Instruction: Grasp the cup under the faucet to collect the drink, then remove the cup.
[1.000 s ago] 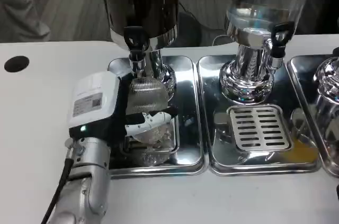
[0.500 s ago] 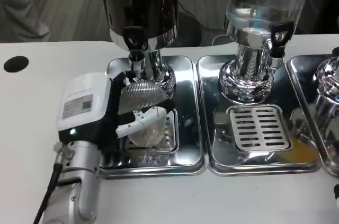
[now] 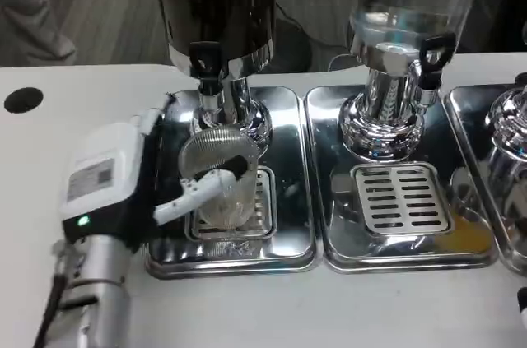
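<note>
Under the faucet (image 3: 206, 64) of the dark dispenser (image 3: 216, 4) I see the clear ribbed cup (image 3: 217, 169), upright, over the drip grate of the steel tray (image 3: 292, 200) at the dispenser's foot. My left hand (image 3: 132, 179) reaches in from the side away from the clear-tank dispenser (image 3: 408, 11); its fingers (image 3: 202, 187) open across the cup's wall, letting it go. Past the clear-tank dispenser's own slotted grate (image 3: 401, 198) lies a third tray. A black hole (image 3: 23, 99) marks the white table (image 3: 49, 142) beyond my hand.
</note>
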